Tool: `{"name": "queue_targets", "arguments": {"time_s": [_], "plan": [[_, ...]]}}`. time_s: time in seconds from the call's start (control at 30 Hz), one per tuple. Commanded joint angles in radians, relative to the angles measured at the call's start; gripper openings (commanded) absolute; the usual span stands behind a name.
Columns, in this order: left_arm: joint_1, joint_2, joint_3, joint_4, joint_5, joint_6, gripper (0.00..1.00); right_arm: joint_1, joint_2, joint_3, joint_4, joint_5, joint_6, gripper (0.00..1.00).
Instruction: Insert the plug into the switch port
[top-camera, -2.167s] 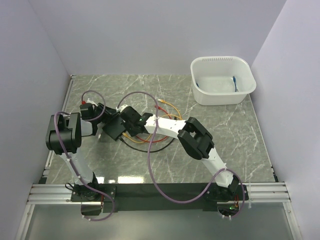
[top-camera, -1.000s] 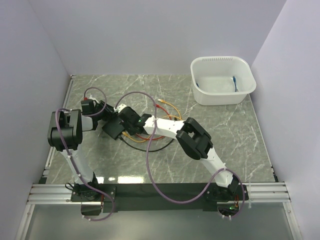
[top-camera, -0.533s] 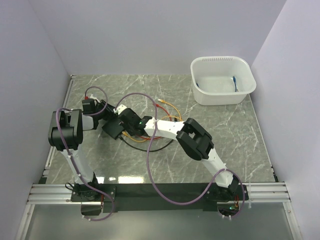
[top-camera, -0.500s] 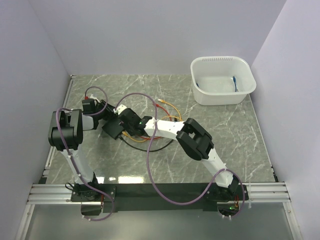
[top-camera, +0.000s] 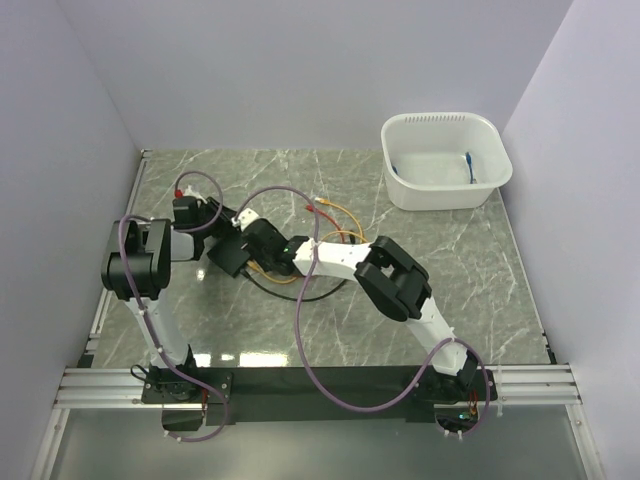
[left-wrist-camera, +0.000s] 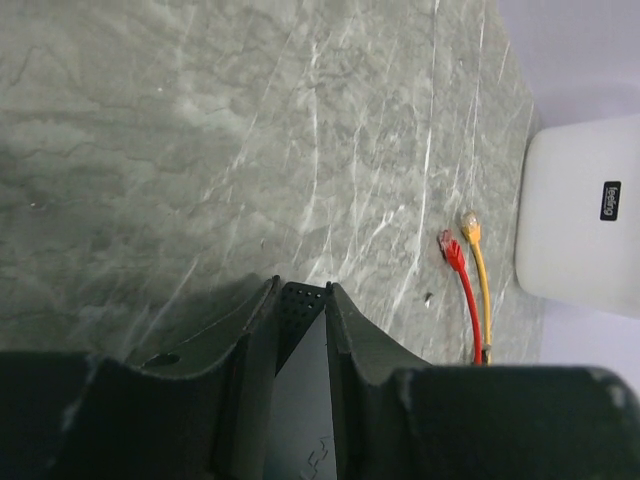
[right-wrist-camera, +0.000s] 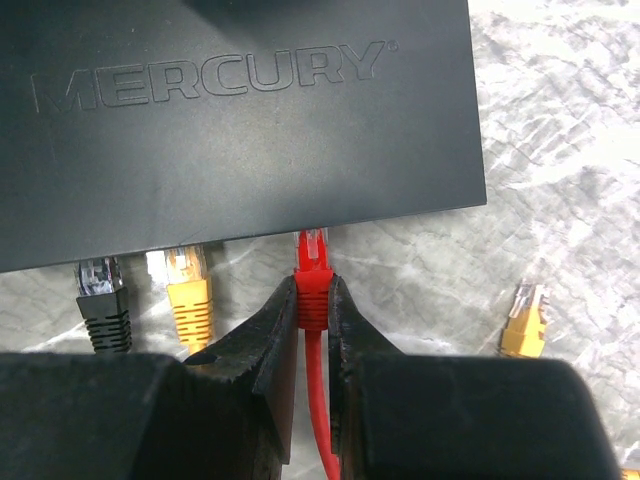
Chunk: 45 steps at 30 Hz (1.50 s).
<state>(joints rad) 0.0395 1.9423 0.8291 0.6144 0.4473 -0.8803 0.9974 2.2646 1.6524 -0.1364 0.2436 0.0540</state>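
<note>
- The red plastic plug with a clear tip (right-wrist-camera: 312, 275) is clamped between the fingers of the right gripper (right-wrist-camera: 312, 292); the jaws are closed on its red boot.
- The long axis of the red plug is set square to the near long edge of the thin flat matte-black rectangular box (right-wrist-camera: 250, 130), whose top face is embossed MERCURY. The clear tip is pointed at that edge, and the red cable is trailed back between the fingers.
- The tip is shown meeting the box edge. The switch port is hidden beneath the top face, so it cannot be told whether the tip is inside a socket.
- Along the same edge, left of the red plug in the right wrist view, a yellow plug (right-wrist-camera: 188, 295) and a black plug (right-wrist-camera: 105, 305) are lined up parallel to it, with their tips likewise toward the box.
- A loose amber plug (right-wrist-camera: 524, 322) is laid on the grey marbled tabletop (right-wrist-camera: 560, 150), apart from the box.
- The left gripper (left-wrist-camera: 300, 292) is closed on the box, which is seen edge-on between its fingers with a perforated end face.
- In the top view the box is located on the left half of the tabletop between the two grippers, well apart from the white plastic tub (top-camera: 447, 160) at the far right corner.
- A second red connector (left-wrist-camera: 452, 250) and a yellow connector (left-wrist-camera: 470, 225) are laid side by side on the tabletop near the tub.
</note>
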Motion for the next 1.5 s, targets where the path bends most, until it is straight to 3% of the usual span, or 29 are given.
{"name": "queue_targets", "arguments": {"time_s": [0.0, 0.3, 0.5, 0.83, 1.1, 1.3, 1.47], "plan": [[-0.118, 0.029, -0.070, -0.093, 0.088, -0.060, 0.30, -0.023, -0.017, 0.023, 0.192, 0.002, 0.006, 0.00], [-0.217, 0.067, -0.220, 0.038, 0.103, -0.123, 0.30, -0.039, 0.013, 0.050, 0.224, -0.033, 0.046, 0.00], [-0.225, 0.116, -0.240, 0.074, 0.103, -0.126, 0.30, -0.039, -0.010, -0.006, 0.271, -0.092, 0.038, 0.00], [-0.274, 0.127, -0.211, -0.036, 0.074, -0.100, 0.30, -0.036, -0.125, -0.223, 0.613, -0.240, 0.012, 0.00], [-0.282, 0.132, -0.199, -0.070, 0.073, -0.078, 0.30, -0.037, -0.096, -0.172, 0.655, -0.300, -0.014, 0.00], [-0.283, 0.139, -0.186, -0.074, 0.082, -0.082, 0.30, -0.036, -0.062, -0.095, 0.560, -0.270, 0.000, 0.00], [-0.279, 0.129, -0.170, -0.084, 0.085, -0.077, 0.30, -0.033, -0.085, -0.127, 0.517, -0.267, 0.009, 0.00]]}}
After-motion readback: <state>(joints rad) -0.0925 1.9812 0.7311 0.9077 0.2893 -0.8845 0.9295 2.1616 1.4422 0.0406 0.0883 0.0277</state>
